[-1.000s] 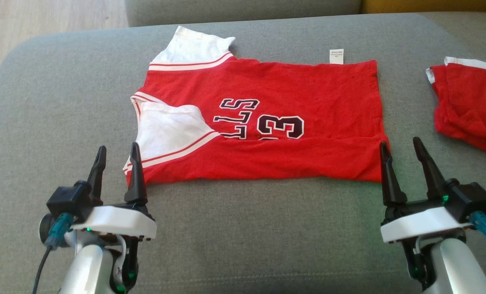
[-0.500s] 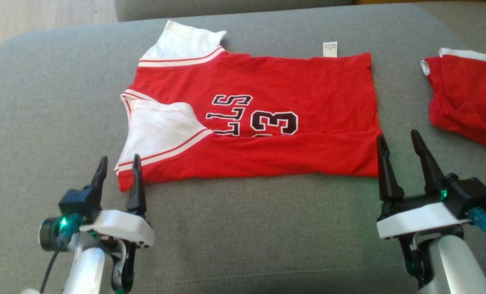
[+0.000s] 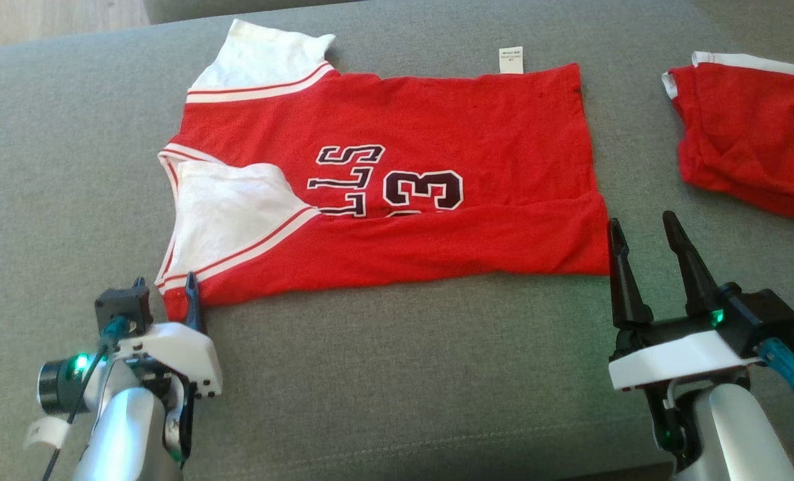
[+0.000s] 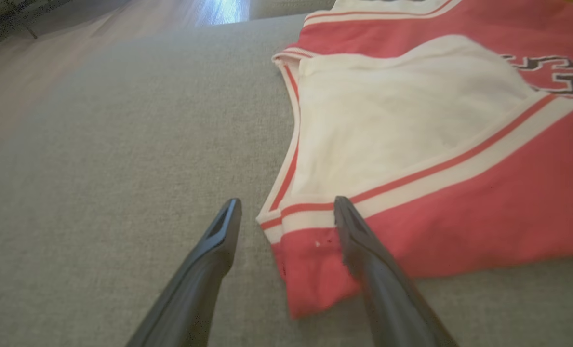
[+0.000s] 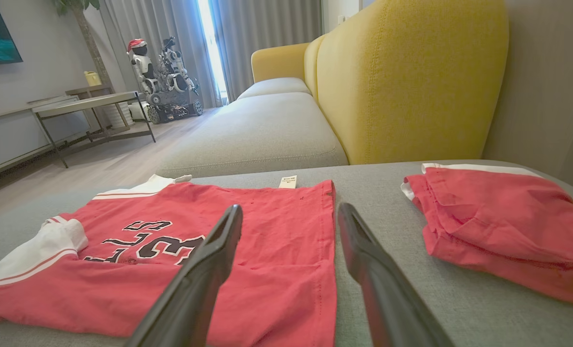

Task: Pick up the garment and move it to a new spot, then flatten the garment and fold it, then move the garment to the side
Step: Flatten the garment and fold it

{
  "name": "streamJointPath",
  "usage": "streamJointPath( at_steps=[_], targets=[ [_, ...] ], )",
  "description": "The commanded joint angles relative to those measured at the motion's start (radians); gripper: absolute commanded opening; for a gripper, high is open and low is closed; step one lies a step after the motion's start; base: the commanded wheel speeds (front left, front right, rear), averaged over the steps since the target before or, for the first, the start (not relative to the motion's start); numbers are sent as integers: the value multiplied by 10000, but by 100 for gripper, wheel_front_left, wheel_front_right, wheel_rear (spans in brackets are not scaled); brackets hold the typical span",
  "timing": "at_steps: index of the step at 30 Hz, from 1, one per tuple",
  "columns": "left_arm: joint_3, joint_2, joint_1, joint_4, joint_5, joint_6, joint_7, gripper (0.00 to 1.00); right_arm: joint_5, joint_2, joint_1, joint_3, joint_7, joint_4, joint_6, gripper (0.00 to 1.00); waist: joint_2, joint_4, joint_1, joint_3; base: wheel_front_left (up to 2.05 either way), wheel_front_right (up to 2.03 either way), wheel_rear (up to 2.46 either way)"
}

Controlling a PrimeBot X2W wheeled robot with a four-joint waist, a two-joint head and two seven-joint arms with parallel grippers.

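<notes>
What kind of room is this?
Probably a living room: there's a grey sofa with a yellow backrest, long curtains and a side table.

Beyond your left gripper [image 4: 287,202], the jersey [image 4: 459,217] runs off the wrist view's top and right edges, and that view is soft. 1 finger [image 4: 361,250] covers part of the corner hem; whether it touches cloth, you cannot tell. Ahead-left of your right gripper [image 3: 641,220], a folded flap [image 3: 470,247] hides the bottom of the lettering [image 3: 350,180]. The label [image 3: 511,59] beyond has print too small to read. Right of that gripper, the other red garment [image 3: 744,147] is cut by the head view's edge.
</notes>
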Motion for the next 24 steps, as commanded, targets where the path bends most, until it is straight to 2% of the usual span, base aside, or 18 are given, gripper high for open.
streamJointPath(
  at_steps=[1, 9, 13, 14, 15, 18, 24],
  targets=[
    [402, 301, -363, -140, -21, 94, 73, 100, 54, 57, -304, 171, -80, -283, -6, 100, 0, -28, 0, 19, 0, 0, 0],
    [251, 427, -543, 472, 0, 132, 578, 100, 0, 74, -401, 78, -133, -201, -6, 100, 0, -99, 0, 45, 0, 0, 0],
    [139, 427, -643, 731, -58, -11, 707, 100, -11, 80, -391, -6, -91, -156, -6, 100, 0, -69, 0, 47, 0, 0, 0],
    [103, 408, -682, 810, -116, -128, 766, 48, -8, 81, -382, -54, -25, -126, -6, 100, 0, -54, 0, 55, 0, 0, 0],
    [106, 328, -723, 851, -263, -300, 776, 0, 0, 83, -377, -100, 53, -87, -6, 100, 0, -31, 0, 66, 0, 0, 0],
    [58, 285, -872, 901, -464, -661, 621, 0, 80, 86, -385, -243, 417, 140, -6, 100, 0, 51, 0, 111, 0, 0, 0],
    [214, 354, -1174, 481, -540, -489, -563, 0, 1323, 89, -769, -574, 1225, 1237, -6, 100, 0, 340, 0, 206, 0, 0, 0]
  ],
)
